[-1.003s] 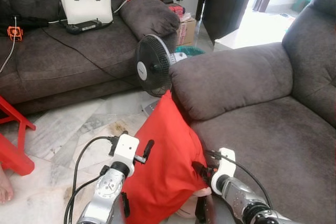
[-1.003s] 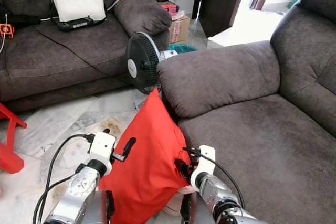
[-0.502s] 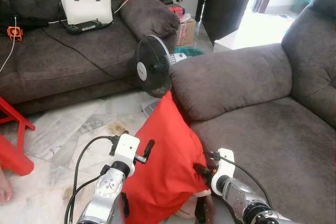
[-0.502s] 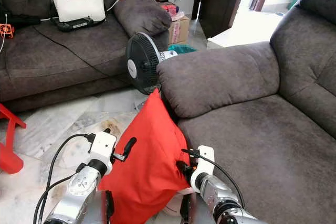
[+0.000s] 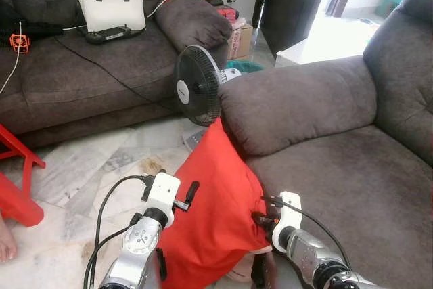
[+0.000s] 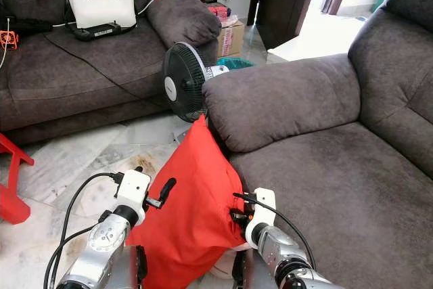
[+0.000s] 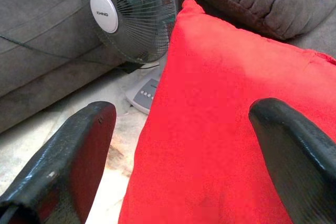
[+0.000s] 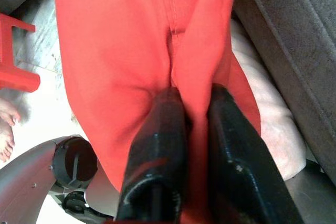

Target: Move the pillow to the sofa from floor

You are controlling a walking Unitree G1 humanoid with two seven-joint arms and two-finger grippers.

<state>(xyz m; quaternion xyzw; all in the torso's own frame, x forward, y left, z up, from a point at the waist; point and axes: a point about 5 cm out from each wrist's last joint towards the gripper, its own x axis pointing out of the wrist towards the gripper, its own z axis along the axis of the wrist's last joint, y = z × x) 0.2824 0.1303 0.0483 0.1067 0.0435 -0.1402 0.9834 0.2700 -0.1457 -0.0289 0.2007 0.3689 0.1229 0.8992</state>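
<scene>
Pillow [image 5: 215, 208] — red, against the grey sofa [image 5: 352, 167] on marble floor [image 5: 74, 174] — pinched by right fingers [image 8: 157, 145]; left fingers [image 7: 79, 145] spread.

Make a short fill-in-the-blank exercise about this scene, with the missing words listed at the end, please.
1. The right gripper is shut on a fold of the ____ pillow.
2. The left gripper has its fingers ____, one in front of the pillow and one off its left edge.
3. The top corner of the pillow points up near the black electric ____.

Missing words: red; open; fan
</scene>
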